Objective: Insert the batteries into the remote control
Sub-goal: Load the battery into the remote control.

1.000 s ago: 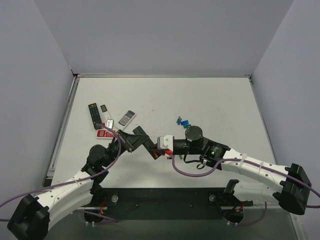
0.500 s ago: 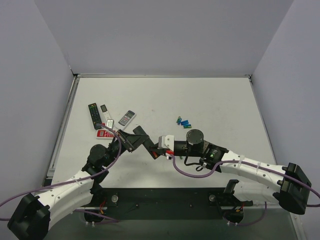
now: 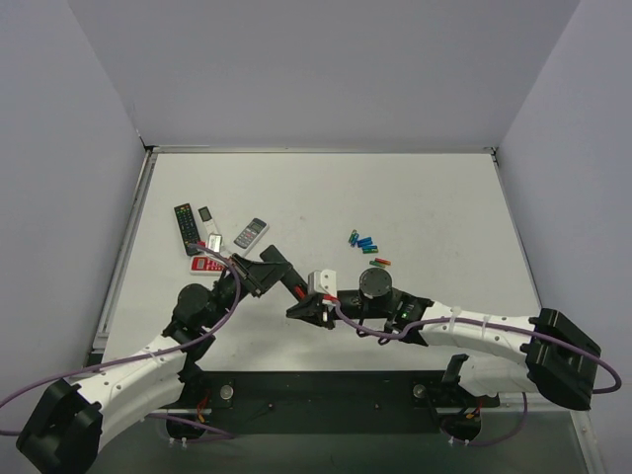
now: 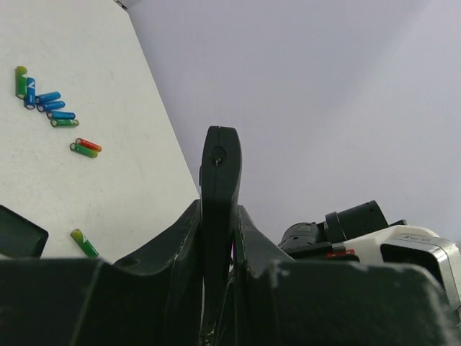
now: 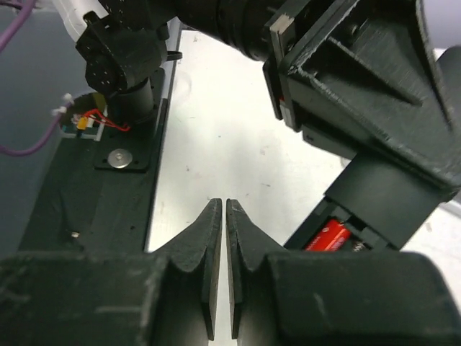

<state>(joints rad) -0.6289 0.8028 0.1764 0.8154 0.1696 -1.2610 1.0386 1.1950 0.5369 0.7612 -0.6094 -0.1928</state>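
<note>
My left gripper (image 3: 265, 275) is shut on the slim black remote control (image 3: 283, 279) and holds it tilted above the table; in the left wrist view the remote (image 4: 218, 180) stands edge-on between the fingers. In the right wrist view its open compartment holds an orange-red battery (image 5: 328, 236). My right gripper (image 5: 222, 209) is shut and empty, just beside and below the remote's lower end (image 3: 302, 310). Loose blue and green batteries (image 3: 363, 241) lie mid-table, with an orange-red one (image 3: 380, 262) near them. They also show in the left wrist view (image 4: 47, 101).
At the left lie a black remote with coloured buttons (image 3: 186, 227), a grey remote (image 3: 251, 233), a red-and-white remote (image 3: 207, 264) and a slim white remote. A flat black piece (image 4: 18, 234) and a green battery (image 4: 85, 244) lie on the table below the held remote.
My right arm has swung towards the near edge, its gripper dropping down and left beside the remote's lower end. The loose orange-red battery is uncovered. The left gripper has hardly moved.
</note>
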